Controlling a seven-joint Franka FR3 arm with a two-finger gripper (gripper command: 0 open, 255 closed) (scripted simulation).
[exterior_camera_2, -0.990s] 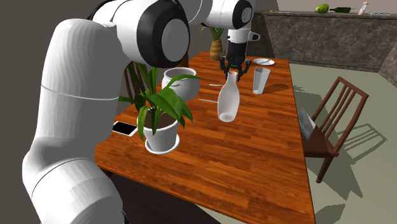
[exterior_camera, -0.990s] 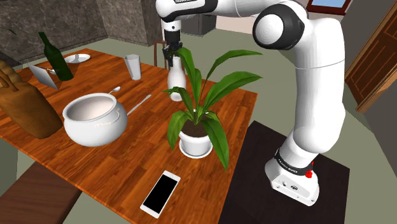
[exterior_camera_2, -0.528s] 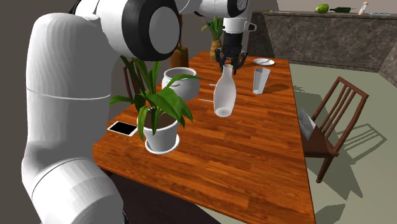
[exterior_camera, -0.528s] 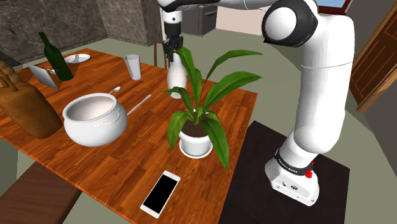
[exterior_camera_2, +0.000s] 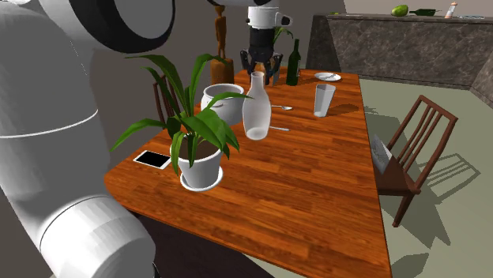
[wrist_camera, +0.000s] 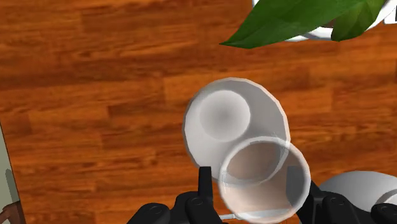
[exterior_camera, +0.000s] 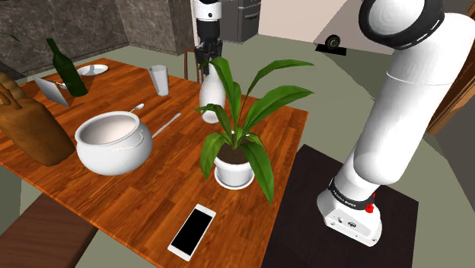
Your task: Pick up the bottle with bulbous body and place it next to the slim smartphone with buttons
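My jaws clasp the white bulbous bottle by its neck above the tabletop; carried toward the smartphone, it could clip the potted plant and slip

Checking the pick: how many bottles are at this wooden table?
2. The white bulbous bottle is clasped at its neck by the black gripper; the dark green bottle stands beside a white plate. Items on the far stone counter are too small to tell.
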